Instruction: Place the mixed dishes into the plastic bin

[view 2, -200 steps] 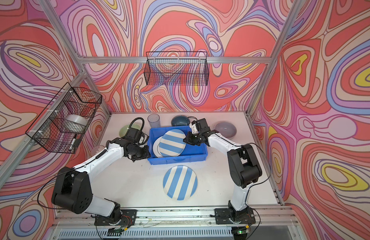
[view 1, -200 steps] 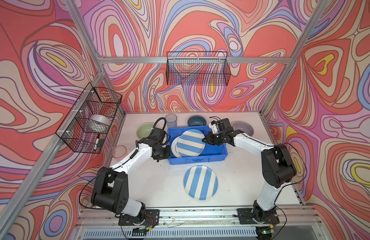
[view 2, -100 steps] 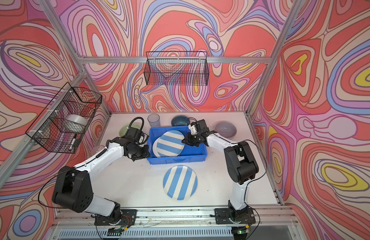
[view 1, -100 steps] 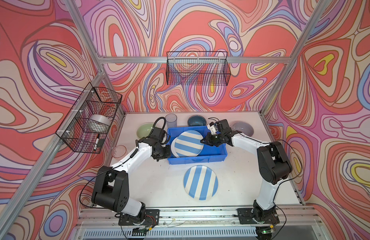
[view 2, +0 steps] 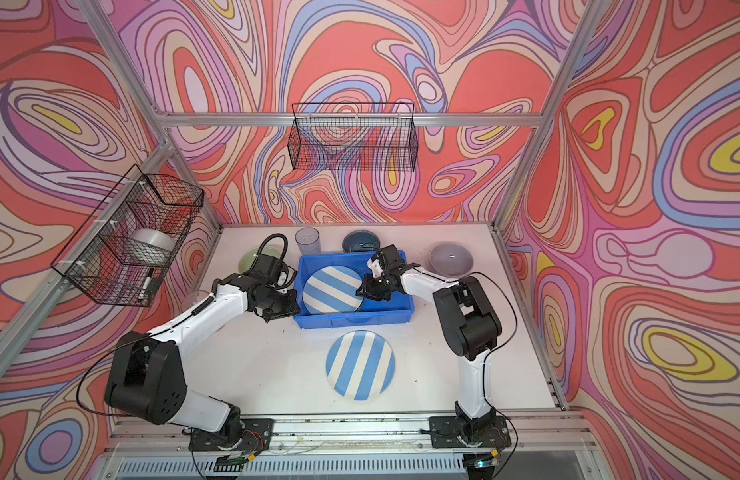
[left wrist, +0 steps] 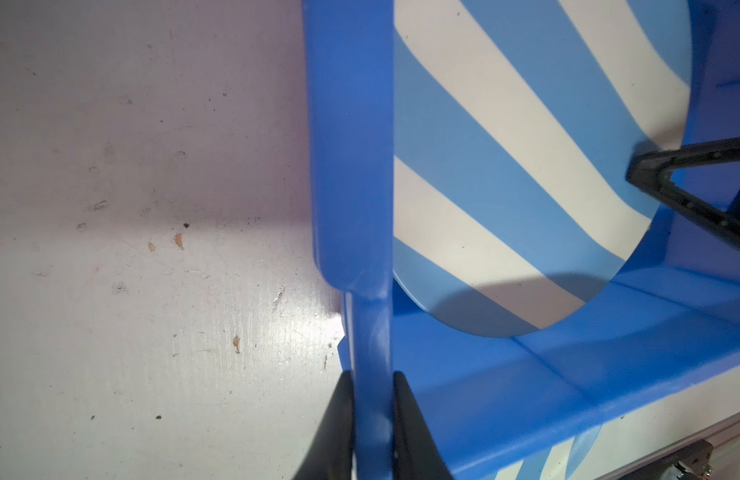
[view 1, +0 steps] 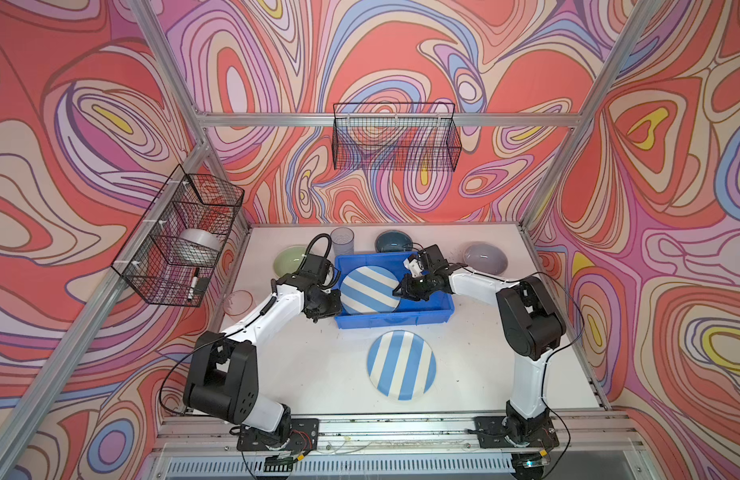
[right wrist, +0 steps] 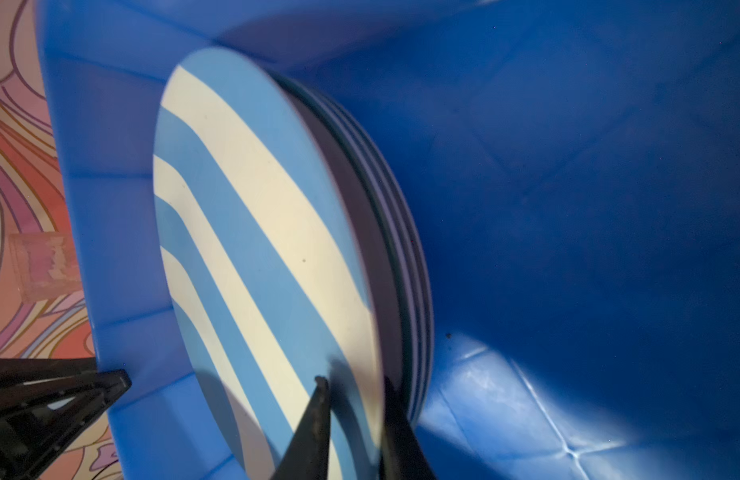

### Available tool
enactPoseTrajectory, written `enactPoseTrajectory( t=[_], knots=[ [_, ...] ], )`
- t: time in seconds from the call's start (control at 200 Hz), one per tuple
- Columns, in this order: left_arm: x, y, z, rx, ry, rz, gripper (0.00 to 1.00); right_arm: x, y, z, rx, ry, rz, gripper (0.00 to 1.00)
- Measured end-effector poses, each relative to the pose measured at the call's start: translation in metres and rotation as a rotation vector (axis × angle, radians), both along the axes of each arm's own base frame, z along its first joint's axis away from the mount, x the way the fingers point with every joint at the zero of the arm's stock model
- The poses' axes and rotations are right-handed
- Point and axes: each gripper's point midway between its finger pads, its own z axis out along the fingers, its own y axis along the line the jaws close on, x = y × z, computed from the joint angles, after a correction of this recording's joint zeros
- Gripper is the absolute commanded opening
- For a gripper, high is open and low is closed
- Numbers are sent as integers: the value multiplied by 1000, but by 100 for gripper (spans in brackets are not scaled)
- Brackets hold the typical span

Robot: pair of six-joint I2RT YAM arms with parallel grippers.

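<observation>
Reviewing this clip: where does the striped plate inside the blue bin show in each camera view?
In a top view: striped plate, in the blue bin's left half.
In a top view: plate in the same half.
Left wrist: plate just inside the bin's wall.
Right wrist: plate atop stacked plates.
Shared landmark: blue bin.

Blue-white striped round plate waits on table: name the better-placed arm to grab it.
Right, probably: left gripper clamps the bright blue plastic bin; right gripper stands open, nearer that striped plate.

Place: robot lab test cell
Enclosure: swirl-printed panels [view 1: 360, 54] on aluminium frame [view 1: 276, 119]
Equipment: robot arms [view 1: 260, 316] bolted to rail [view 1: 401, 427] at white worktop [view 1: 318, 374]
</observation>
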Motion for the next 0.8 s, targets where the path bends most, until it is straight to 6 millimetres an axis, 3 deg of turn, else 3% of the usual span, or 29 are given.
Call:
enactPoseTrajectory(
  t=[0.22, 0.606, 0.801],
  knots=[
    [0, 0, 0, 0, 0, 0, 18, 1, 0, 1, -35, -11, 0, 25],
    [0, 0, 0, 0, 0, 0, 18, -1, 4, 4, -106, -35, 19, 38],
    [0, 0, 0, -1, -1, 0, 22, 1, 3, 4, -136, -45, 12, 42]
  ],
)
